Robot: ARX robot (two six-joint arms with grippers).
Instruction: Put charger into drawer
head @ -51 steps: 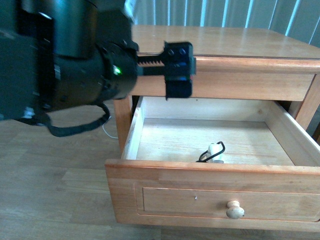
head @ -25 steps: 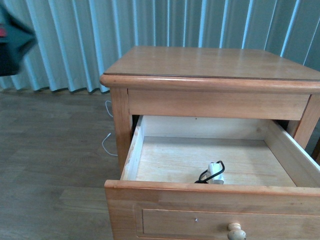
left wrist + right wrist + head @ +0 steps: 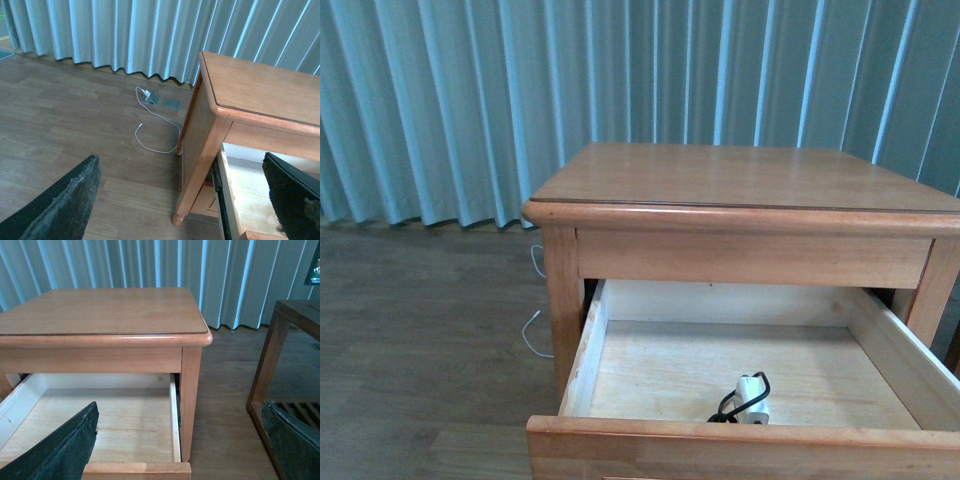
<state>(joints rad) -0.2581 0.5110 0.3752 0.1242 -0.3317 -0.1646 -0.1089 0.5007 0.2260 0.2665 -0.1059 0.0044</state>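
Note:
The charger (image 3: 750,398), a small white plug block with a black cable looped on it, lies on the pale floor of the drawer (image 3: 582,360) near its front board. That drawer stands pulled out of the nightstand (image 3: 740,175). Neither gripper shows in the front view. In the left wrist view my left gripper (image 3: 180,165) is open and empty, off the nightstand's left corner, with the drawer (image 3: 245,195) beside one finger. My right gripper (image 3: 180,407) is open and empty too, in front of the drawer's (image 3: 130,420) right side. Both wrist views miss the charger.
A white cord (image 3: 150,145) trails over the wood floor left of the nightstand, running from a floor socket (image 3: 150,98). Blue-grey curtains (image 3: 620,80) hang behind. Another wooden piece of furniture (image 3: 280,340) stands to the right of the nightstand.
The left arm, which filled the left of the front view a second ago, has left it. The view has risen, dropping the drawer's knob out of frame. The charger has not moved.

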